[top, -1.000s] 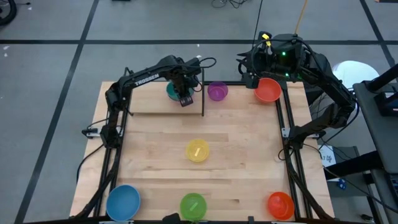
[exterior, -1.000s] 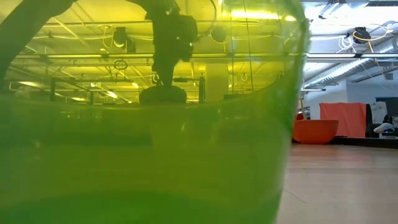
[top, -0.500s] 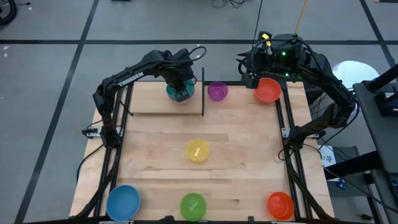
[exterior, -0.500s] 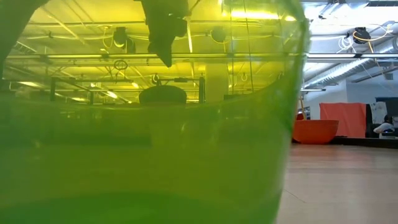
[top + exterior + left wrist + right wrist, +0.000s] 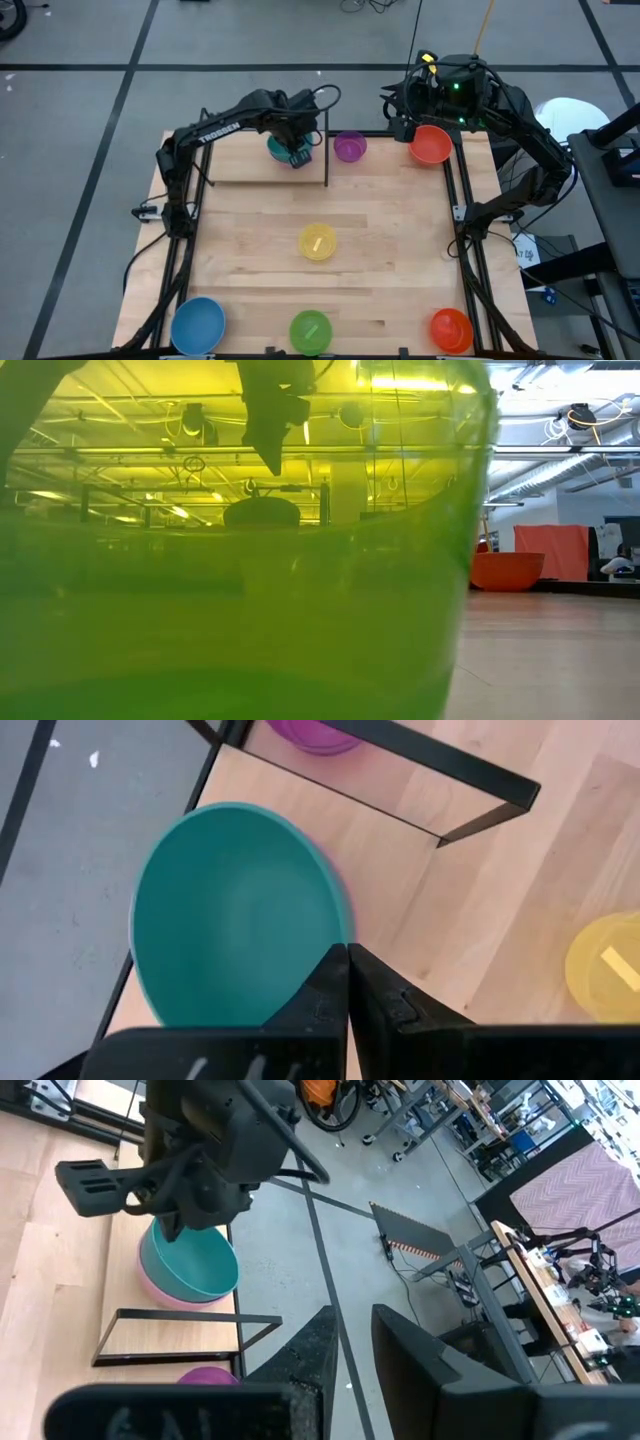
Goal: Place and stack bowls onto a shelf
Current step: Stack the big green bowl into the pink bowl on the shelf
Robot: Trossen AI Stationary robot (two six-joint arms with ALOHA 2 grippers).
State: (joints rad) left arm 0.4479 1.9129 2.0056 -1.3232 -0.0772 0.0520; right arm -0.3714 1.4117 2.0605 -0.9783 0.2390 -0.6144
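Note:
A teal bowl sits nested in a pink bowl on the shelf at the table's far left. My left gripper hangs shut a little above the teal bowl's rim and is clear of it in the low view. A purple bowl stands just right of the shelf's black upright. My right gripper is raised at the far right corner, open, with nothing between its fingers. A red bowl lies below that arm.
A yellow bowl sits mid-table. Along the near edge stand a blue bowl, a green bowl and an orange bowl. The green bowl fills most of the low view. Bare wood lies between the yellow bowl and the shelf.
My left gripper has shut its fingers and risen from just over the teal bowl. The teal bowl has stayed where it was on the pink bowl.

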